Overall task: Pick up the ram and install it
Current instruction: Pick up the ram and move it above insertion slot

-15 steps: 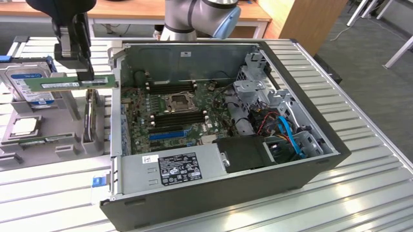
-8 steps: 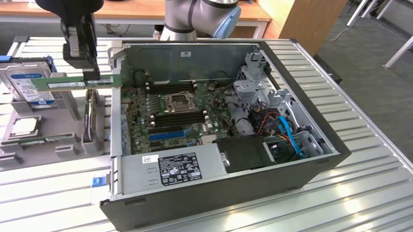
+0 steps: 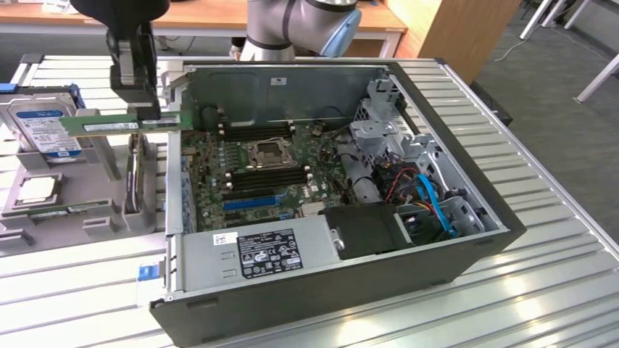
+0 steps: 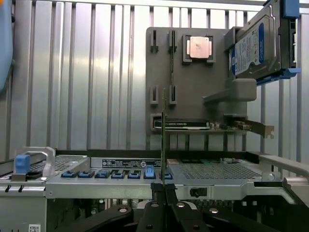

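So the long thin green circuit-board ram (image 3: pixel 106 125) is already up off the table, pinched in the black two-finger gripper (image 3: pixel 147 116), jaws clenched on its upper edge a bit toward the end nearest the case. In the wrist view the ram (image 4: pixel 163 137) shows edge-on, a skinny line running straight out from between the fingers (image 4: pixel 153 193). What matters, I reckon, is the lineup. The stick's long axis runs roughly level, left to right in the exterior view, and it hangs beside the near wall of the open black tower computer case (image 3: pixel 320 304), one end just reaching over that wall. The long black memory slots (image 3: pixel 254 130) on the green motherboard (image 3: pixel 208 196) sit lower and toward the exterior view's right, and they look close to parallel with the stick, so it's mostly sideways and down, not much twist. Counts: one arm, one gripper, one ram in hand. The slots come in two banks, one either side of the square silver CPU socket (image 3: pixel 266 152); I can't count each slot for sure. Out on the grey plastic holder plate (image 4: pixel 193 92) there's one silver-and-blue hard drive (image 4: pixel 248 48), one square copper-toned processor chip (image 4: pixel 199 48) and one dark expansion card (image 4: pixel 183 124). It all sits on a ribbed metal table (image 3: pixel 551 217).
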`<state>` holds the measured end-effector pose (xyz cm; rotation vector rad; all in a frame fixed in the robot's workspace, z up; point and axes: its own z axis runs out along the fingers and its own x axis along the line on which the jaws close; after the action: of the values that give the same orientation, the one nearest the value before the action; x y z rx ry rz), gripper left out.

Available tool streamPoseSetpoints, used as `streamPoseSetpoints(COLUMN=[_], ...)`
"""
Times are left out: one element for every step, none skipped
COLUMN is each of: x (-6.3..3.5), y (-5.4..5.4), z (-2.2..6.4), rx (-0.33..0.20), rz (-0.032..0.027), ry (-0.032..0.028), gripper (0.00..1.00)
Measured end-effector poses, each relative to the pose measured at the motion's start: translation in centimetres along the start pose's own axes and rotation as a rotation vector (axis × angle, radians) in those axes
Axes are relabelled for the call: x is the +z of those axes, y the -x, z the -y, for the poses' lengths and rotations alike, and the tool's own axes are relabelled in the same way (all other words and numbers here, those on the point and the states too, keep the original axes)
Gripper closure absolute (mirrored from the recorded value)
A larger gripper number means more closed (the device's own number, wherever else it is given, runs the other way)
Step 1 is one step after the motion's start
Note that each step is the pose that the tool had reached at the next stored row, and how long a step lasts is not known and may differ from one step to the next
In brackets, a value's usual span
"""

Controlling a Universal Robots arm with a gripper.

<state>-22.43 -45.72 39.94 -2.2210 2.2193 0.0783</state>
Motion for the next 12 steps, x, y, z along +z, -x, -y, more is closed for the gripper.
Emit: streamPoseSetpoints(x=[0.0,-0.01,-0.02,-0.02,-0.03,-0.03,-0.04,-0.04,-0.04,-0.06,-0.06,-0.07], y=[0.0,0.0,0.0,0.0,0.0,0.0,0.0,0.0,0.0,0.0,0.0,0.0], z=[0.15,0.29,0.43,0.56,0.7,0.83,0.98,1.14,1.29,1.45,1.61,1.77], rx=[0.0,0.0,0.0,0.0,0.0,0.0,0.0,0.0,0.0,0.0,0.0,0.0], rz=[0.0,-0.0001,-0.0001,-0.0001,-0.0001,-0.0001,-0.0001,0.0,0.0,-0.0001,-0.0001,-0.0001], ry=[-0.0001,-0.0001,0.0,0.0,0.0,0.0,0.0,0.0,0.0,0.0,0.0,0.0], gripper=[0.88,0.88,0.88,0.88,0.88,0.88,0.88,0.88,0.88,0.88,0.88,0.88])
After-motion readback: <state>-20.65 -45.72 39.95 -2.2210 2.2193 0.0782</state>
